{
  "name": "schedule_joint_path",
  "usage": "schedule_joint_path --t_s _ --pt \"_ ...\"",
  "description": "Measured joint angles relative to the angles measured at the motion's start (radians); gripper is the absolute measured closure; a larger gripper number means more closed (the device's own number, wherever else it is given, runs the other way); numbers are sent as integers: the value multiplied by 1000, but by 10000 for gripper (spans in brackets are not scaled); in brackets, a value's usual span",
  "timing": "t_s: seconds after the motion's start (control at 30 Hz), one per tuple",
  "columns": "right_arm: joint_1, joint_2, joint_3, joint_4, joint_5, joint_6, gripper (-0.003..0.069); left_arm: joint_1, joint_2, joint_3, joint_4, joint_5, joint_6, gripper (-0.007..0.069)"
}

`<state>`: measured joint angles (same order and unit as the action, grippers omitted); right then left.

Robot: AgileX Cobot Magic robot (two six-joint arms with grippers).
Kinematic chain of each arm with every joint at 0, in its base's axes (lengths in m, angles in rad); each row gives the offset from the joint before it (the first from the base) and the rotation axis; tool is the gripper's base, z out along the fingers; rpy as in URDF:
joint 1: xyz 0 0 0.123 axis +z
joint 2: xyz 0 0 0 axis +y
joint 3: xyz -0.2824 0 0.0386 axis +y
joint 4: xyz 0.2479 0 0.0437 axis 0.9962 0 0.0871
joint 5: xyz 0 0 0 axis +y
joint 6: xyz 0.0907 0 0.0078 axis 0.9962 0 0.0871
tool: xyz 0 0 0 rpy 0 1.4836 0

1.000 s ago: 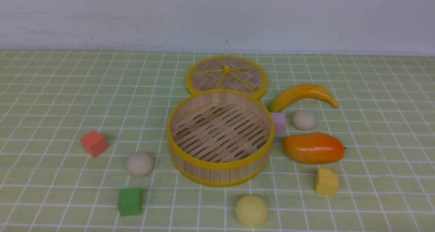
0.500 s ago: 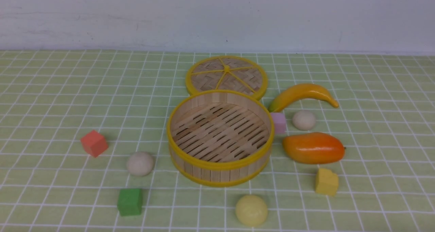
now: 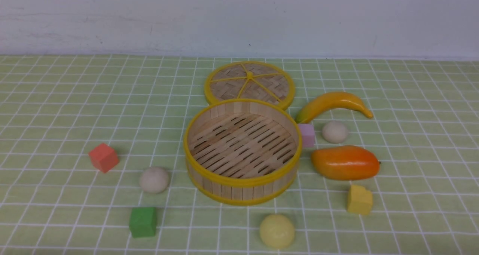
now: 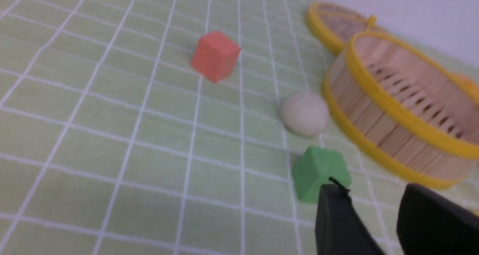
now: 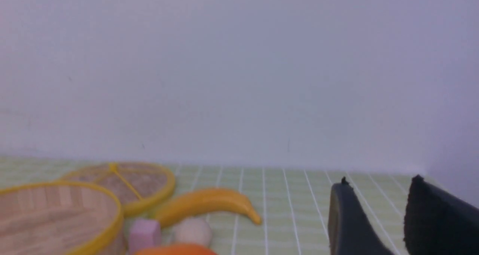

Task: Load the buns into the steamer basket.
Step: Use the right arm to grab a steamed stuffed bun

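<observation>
The steamer basket point(image 3: 242, 172) stands empty in the middle of the checked cloth. One off-white bun point(image 3: 154, 180) lies left of it, a second off-white bun point(image 3: 335, 131) right of it behind the mango, and a pale yellow bun point(image 3: 277, 231) in front of it. Neither gripper shows in the front view. In the left wrist view my left gripper point(image 4: 370, 189) is open and empty, near the green cube point(image 4: 318, 171), with the left bun point(image 4: 305, 113) and basket point(image 4: 374, 109) beyond. In the right wrist view my right gripper point(image 5: 378, 184) is open and empty, off to the right of the buns.
The flat woven lid point(image 3: 249, 83) lies behind the basket. A banana point(image 3: 333, 103), a mango point(image 3: 345, 162), a pink cube point(image 3: 307, 134) and a yellow cube point(image 3: 359, 199) lie on the right. A red cube point(image 3: 103, 157) and the green cube point(image 3: 143, 221) lie on the left.
</observation>
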<state>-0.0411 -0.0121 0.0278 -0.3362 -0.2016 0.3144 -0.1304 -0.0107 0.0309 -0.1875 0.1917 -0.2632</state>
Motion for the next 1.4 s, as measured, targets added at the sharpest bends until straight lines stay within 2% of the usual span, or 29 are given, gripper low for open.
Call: schedule_joint_path --t_s 0.03,0.17,0.3,0.4,0.57,0.67,0.87,0.93,1.1,1.23,1.4 --pt "0 0 0 0 -24 1 419 0 0 0 0 0 0 386" --pt "0 0 0 -3 -164 23 419 0 0 0 -81 -192 -28 386" --pt "0 0 -4 70 -259 110 419 0 0 0 -134 -429 -45 386" --pt "0 10 -70 211 -240 143 419 0 0 -11 -147 -563 -47 386" --pt "0 130 -253 460 -137 134 419 0 2 -131 -149 -563 -23 386" --pt "0 297 -451 561 -25 65 419 0 73 -296 -150 -493 13 386" --pt "0 537 -745 540 193 -34 419 0 268 -566 -177 -266 22 386" --pt "0 651 -873 508 331 -49 419 0 357 -674 -182 -115 22 386" --pt "0 841 -927 398 466 -58 419 0 523 -771 -181 180 23 386" --pt "1 979 -925 319 489 -69 419 0 638 -771 -152 271 27 386" --pt "15 1134 -939 326 514 -71 419 0 740 -771 -150 294 27 386"
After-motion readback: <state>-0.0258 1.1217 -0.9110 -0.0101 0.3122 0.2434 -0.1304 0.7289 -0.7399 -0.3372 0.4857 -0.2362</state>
